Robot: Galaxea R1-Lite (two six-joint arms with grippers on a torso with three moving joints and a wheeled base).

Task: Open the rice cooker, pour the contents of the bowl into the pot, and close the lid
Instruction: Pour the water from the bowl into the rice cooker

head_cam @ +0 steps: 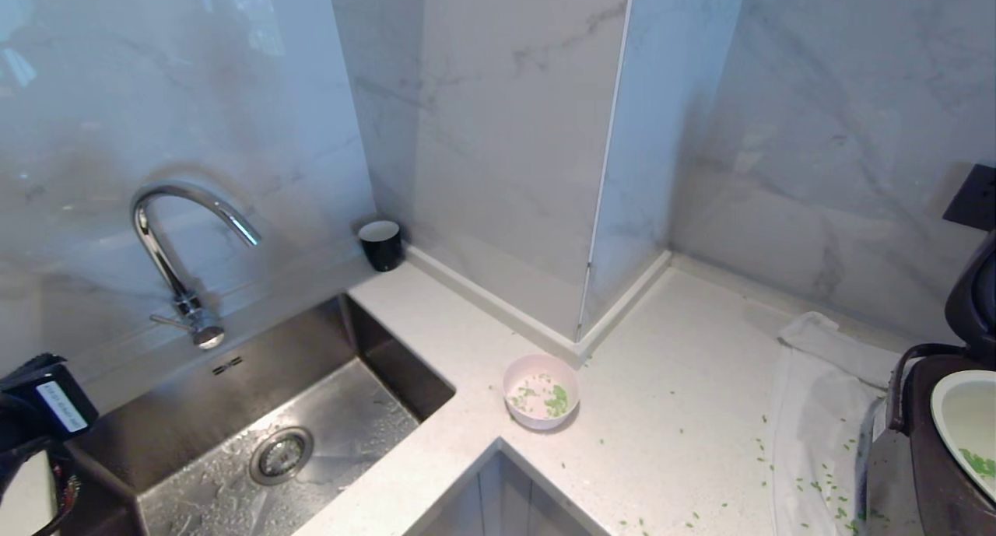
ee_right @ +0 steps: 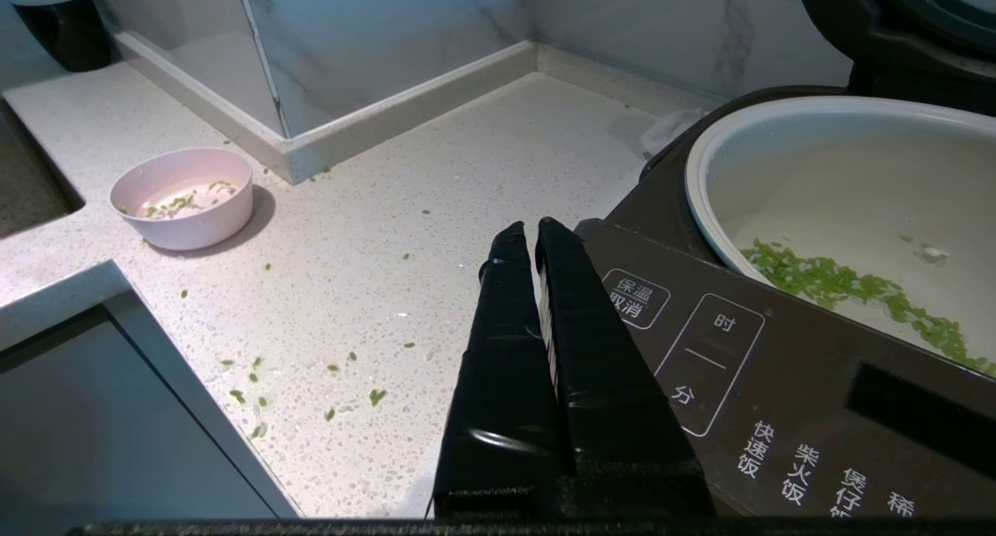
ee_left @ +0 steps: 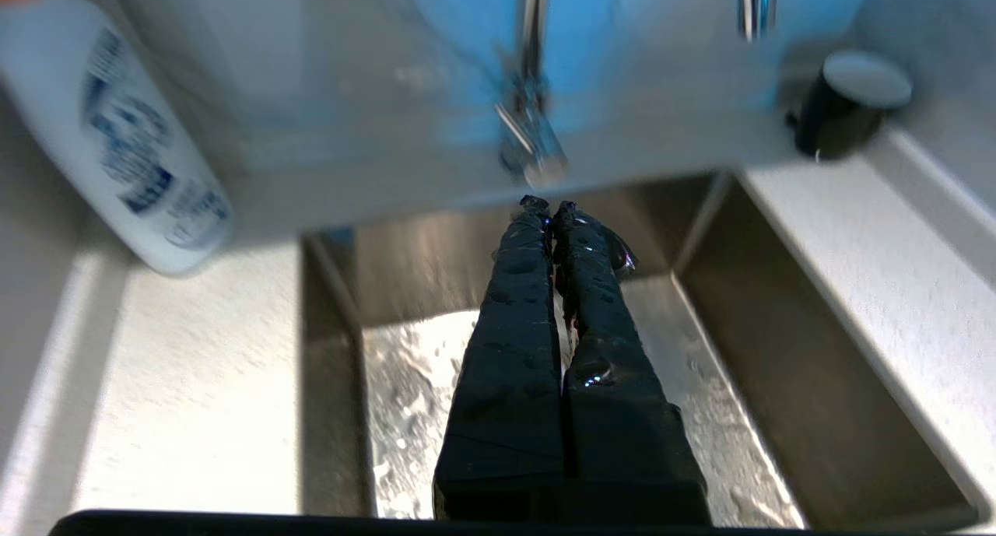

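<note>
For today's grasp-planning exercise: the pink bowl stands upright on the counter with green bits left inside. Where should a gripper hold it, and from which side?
Pinch the rim of the pink bowl, one finger inside the wall and one outside, coming from above. It stands upright, open side up, and looks too wide to span. The front rim, away from the wall corner, is probably freest.

This is a home kitchen. A stainless steel sink (head_cam: 311,435) is sunk into a pale speckled tabletop (head_cam: 661,411), with a curved chrome faucet (head_cam: 183,240) at its ten o'clock edge. Grey-veined marble walls (head_cam: 506,131) wrap a corner column behind it. A rice cooker (ee_right: 778,380) with printed buttons stands at three o'clock on a white cloth (head_cam: 817,411), its pot (ee_right: 840,178) open. A pink bowl (head_cam: 540,391), a black cup (head_cam: 380,244) and a white bottle (ee_left: 117,131) stand about, and green bits (ee_right: 840,283) lie scattered.
</note>
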